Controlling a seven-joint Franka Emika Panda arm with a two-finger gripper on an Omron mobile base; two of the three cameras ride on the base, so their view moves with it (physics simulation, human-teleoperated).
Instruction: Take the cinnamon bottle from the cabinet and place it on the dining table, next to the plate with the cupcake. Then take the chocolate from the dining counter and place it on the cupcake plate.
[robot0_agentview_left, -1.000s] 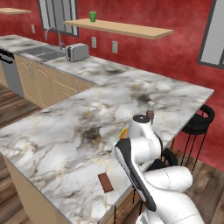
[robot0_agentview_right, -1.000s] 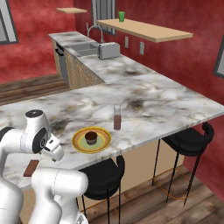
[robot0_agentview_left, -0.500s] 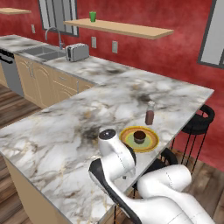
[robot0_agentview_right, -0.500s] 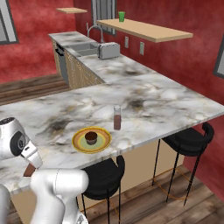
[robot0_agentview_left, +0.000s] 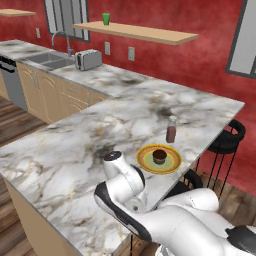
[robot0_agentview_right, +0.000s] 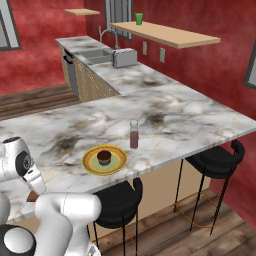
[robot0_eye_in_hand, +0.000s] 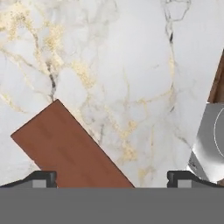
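Note:
The chocolate (robot0_eye_in_hand: 70, 148), a flat reddish-brown bar, lies slantwise on the marble of the dining table (robot0_eye_in_hand: 131, 65). My gripper (robot0_eye_in_hand: 113, 180) hangs open just above it. The bar reaches in between the two dark fingertips (robot0_eye_in_hand: 41, 178), closer to the left one. In the base views my arm bends low over the near edge of the dining table (robot0_agentview_left: 75, 145) and hides the hand. The cinnamon bottle (robot0_agentview_left: 171, 131) (robot0_agentview_right: 133, 135) stands upright beside the yellow plate (robot0_agentview_left: 172, 162) (robot0_agentview_right: 90, 161), which carries the cupcake (robot0_agentview_left: 159, 156) (robot0_agentview_right: 104, 157).
Black bar stools (robot0_agentview_right: 215, 160) (robot0_agentview_left: 227, 137) stand along the table's outer side. The table edge and wooden floor (robot0_eye_in_hand: 217, 83) show at the right of the hand view. A toaster (robot0_agentview_left: 88, 59), a sink and a shelf with a green cup (robot0_agentview_left: 106, 19) are at the back.
My arm has swung away from the plate and down toward the table's near edge, covering the chocolate in the left base view. Bottle, plate and cupcake have stayed put.

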